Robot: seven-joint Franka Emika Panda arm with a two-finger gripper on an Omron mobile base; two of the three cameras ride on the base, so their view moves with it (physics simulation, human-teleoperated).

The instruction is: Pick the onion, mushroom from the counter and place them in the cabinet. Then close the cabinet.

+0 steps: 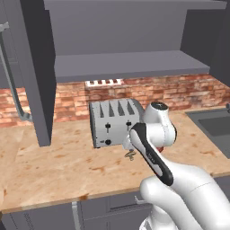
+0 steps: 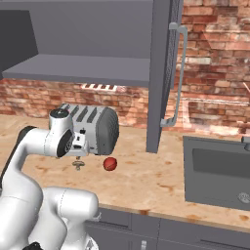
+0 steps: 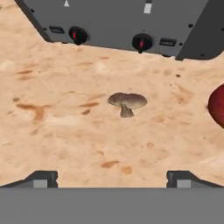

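Claw [image 3: 112, 179] wide open, empty, hovering over mushroom [image 3: 127, 102] at frame centre on desk [image 3: 65, 131]. Drop straight down, centre the cap between the tips, close gently. One mushroom, one onion [image 2: 110, 163] at right edge beside toaster [image 2: 93, 128]. Cabinet [image 1: 130, 63] open, upper frame.

No readable words, numbers or brand names appear anywhere. The toaster [image 3: 118, 22], standing on the bench just beyond the claw, carries small dark label plates beside its two knobs, but whatever is on them is too small to make out.
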